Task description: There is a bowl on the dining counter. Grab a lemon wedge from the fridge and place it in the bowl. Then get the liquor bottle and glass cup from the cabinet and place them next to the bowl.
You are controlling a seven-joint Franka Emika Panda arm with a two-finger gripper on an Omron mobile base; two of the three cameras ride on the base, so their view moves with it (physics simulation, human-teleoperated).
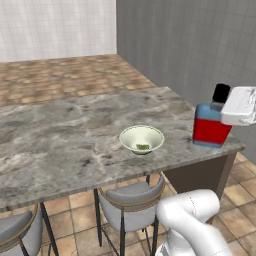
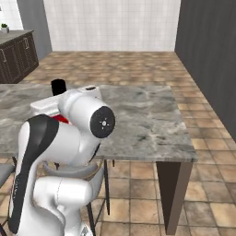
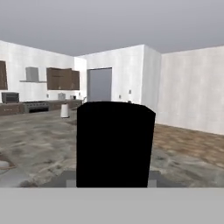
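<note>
The liquor bottle (image 1: 211,126), with a light-blue top, red body and black cap, is held up in the air over the right end of the dining counter (image 1: 60,135), a hand's width right of the bowl. My gripper (image 1: 223,105) reaches in from the right and is shut around the bottle's neck. In the hand view the black cap (image 3: 114,144) stands right in front of the camera between the jaws. The pale green bowl (image 1: 141,138) holds a lemon wedge (image 1: 143,146). From the right base view, the cap (image 2: 58,86) and a bit of red body (image 2: 62,119) peek out behind my arm.
Grey stools (image 1: 131,202) are tucked under the counter's near edge. The counter's right edge (image 1: 235,146) lies just beyond the bottle. Far off in the hand view are the grey fridge (image 3: 99,84), brown wall cabinets (image 3: 61,78) and a small white object (image 3: 64,110) on a counter.
</note>
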